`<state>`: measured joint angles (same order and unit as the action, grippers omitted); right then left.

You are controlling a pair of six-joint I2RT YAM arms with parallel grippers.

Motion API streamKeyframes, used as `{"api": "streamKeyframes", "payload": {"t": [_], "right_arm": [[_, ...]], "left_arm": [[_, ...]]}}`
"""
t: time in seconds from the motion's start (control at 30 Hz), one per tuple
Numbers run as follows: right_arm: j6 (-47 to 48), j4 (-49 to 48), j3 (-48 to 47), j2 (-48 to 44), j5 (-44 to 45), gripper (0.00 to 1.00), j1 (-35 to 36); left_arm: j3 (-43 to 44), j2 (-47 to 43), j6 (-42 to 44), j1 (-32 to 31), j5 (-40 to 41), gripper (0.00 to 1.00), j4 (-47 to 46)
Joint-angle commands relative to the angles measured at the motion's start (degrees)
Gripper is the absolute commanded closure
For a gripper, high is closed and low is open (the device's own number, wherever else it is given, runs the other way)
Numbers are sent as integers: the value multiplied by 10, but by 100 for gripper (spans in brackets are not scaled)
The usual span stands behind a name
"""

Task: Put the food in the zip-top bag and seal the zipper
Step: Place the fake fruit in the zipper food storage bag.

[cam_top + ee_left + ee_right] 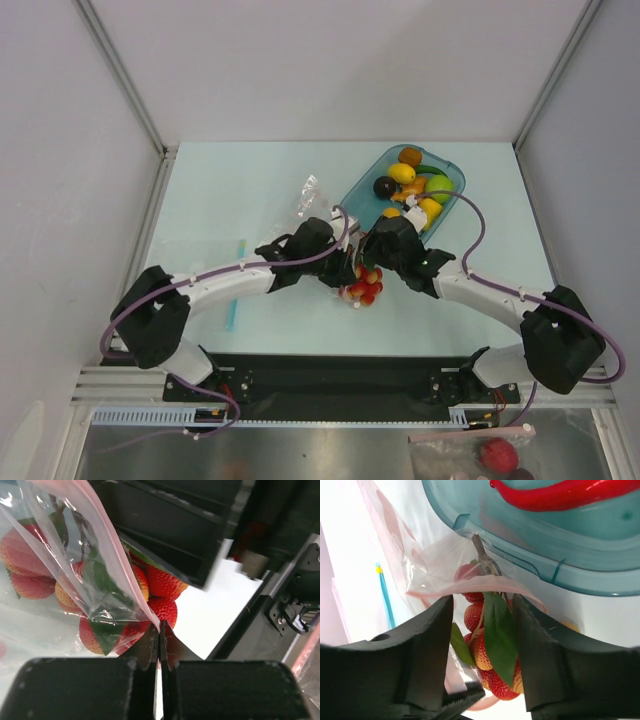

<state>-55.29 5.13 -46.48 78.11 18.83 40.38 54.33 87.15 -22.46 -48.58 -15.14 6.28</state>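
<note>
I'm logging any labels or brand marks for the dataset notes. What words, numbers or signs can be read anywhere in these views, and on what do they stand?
None can be read in any view.
The zip-top bag is clear with a plain pink zipper, no print.
The teal tray shows no lettering.
The arms and both grippers, left and right, carry no legible marking.

left arm [215,285]: white links, black joint housings, purple cable looped along it | right arm [500,295]: same white-and-black build, purple cable arcing at frame right | jaws: matte black, blocky, ridged inner edges | bases: black, lower frame
</note>
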Motion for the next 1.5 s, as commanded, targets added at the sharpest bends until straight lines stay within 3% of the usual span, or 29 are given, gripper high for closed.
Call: {"api": "streamKeyframes", "payload": {"t": [0.0,0.23,0.6,0.7,0.77,0.87,1.03,1.1,1.33,1.47], "right_arm": [[33,-32,1,-20,0,44,1],[107,-34,31,-82,24,24,-5],[191,-32,114,-182,-84,24,-31],[195,-75,163,-200,-136,23,-51],[191,-132,204,-200,-170,12,-75],[181,-215,236,-176,-251,4,-91],[183,-317,253,-114,-278,1,-90],[184,-373,266,-99,-303,0,-91],[174,-426,264,-16,-316,1,-90],[179,-438,261,-14,-312,31,-77]], "left_arm": [[0,15,-8,14,-3,100,-29],[7,31,-3,18,-2,100,-25],[3,16,-1,20,0,100,-23],[2,16,-1,20,0,100,-24],[2,16,-1,20,0,100,-24],[3,16,0,20,2,100,-22],[1,11,0,20,2,99,-23],[0,11,-1,20,0,100,-23],[0,14,0,20,-2,100,-23],[1,14,0,20,-1,100,-22]]}}
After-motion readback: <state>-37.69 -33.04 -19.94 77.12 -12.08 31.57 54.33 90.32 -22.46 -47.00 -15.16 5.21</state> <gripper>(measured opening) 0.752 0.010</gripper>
